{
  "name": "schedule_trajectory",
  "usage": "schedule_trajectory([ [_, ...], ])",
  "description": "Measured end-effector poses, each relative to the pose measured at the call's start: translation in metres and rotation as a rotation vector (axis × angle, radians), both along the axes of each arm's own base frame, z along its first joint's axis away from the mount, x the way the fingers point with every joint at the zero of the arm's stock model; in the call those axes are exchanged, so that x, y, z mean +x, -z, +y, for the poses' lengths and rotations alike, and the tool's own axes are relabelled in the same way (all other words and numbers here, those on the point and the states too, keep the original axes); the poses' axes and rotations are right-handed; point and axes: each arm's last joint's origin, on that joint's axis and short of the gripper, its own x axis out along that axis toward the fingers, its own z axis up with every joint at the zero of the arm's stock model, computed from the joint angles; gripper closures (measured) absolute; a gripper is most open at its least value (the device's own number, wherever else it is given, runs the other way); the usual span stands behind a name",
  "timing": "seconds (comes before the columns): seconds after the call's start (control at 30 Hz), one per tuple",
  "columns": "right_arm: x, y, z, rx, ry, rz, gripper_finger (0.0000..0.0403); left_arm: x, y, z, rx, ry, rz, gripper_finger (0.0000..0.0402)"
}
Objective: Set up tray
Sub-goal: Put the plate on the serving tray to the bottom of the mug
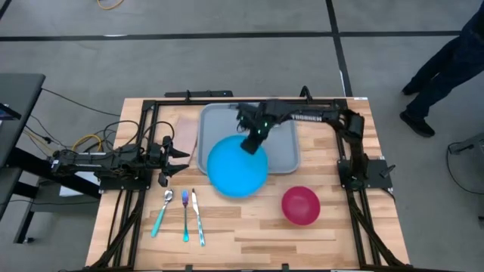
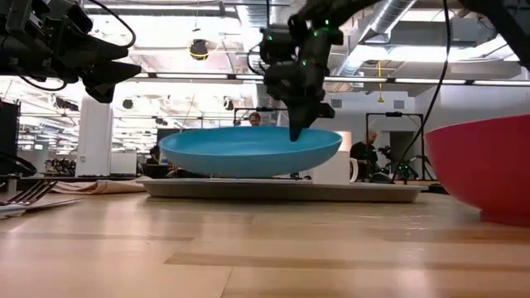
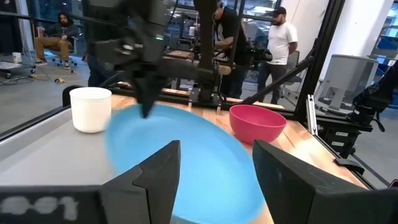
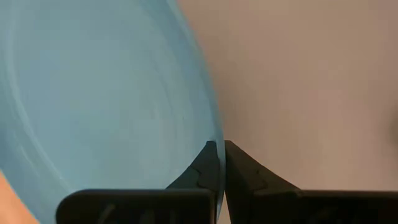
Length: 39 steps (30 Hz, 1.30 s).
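Observation:
The grey-blue tray (image 1: 283, 147) lies on the far middle of the table. A round bright blue plate (image 1: 237, 170) hangs over the tray's near left corner and the wood in front of it. My right gripper (image 1: 249, 146) reaches in from the right and is shut on the plate's far right rim. In the low view the plate (image 2: 248, 149) floats roughly level just above the tray (image 2: 373, 192). My left gripper (image 1: 180, 159) hovers open left of the tray, fingers pointing at the plate (image 3: 186, 174). A white mug (image 3: 91, 109) stands on the tray. My right gripper (image 4: 219, 152) pinches the plate's rim (image 4: 214, 134) between its two fingers, one on the inner side and one on the outer. The fingers (image 2: 296, 124) come from above, pointing down, on the plate's far right edge. The plate is lifted clear of the tray, about level.
A pink bowl (image 1: 301, 205) sits on the near right of the table. A spoon (image 1: 162, 211), fork (image 1: 185, 215) and knife (image 1: 197, 217) lie side by side near left. A tan napkin (image 1: 185, 132) lies left of the tray. People stand in the room beyond.

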Motion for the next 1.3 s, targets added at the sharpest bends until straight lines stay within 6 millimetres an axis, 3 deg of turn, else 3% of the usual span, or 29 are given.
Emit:
schedule_trajectory([
  [0.2,-0.019,0.0,-0.051,0.013,0.16,-0.004,0.0402,0.0,0.0,0.0,0.0,0.0,0.0,0.0212],
  [0.37,-0.028,0.001,-0.073,0.024,0.246,-0.002,0.0403,0.0,0.0,0.0,0.0,0.0,0.0,0.0212],
  [1.07,-0.025,0.001,-0.074,0.018,0.268,-0.036,0.0352,0.0,0.0,0.0,0.001,0.0,0.0,0.0212],
  [1.3,-0.011,-0.002,-0.068,-0.029,0.22,-0.135,0.0351,0.0,0.0,0.0,0.001,0.001,0.0,0.0212],
])
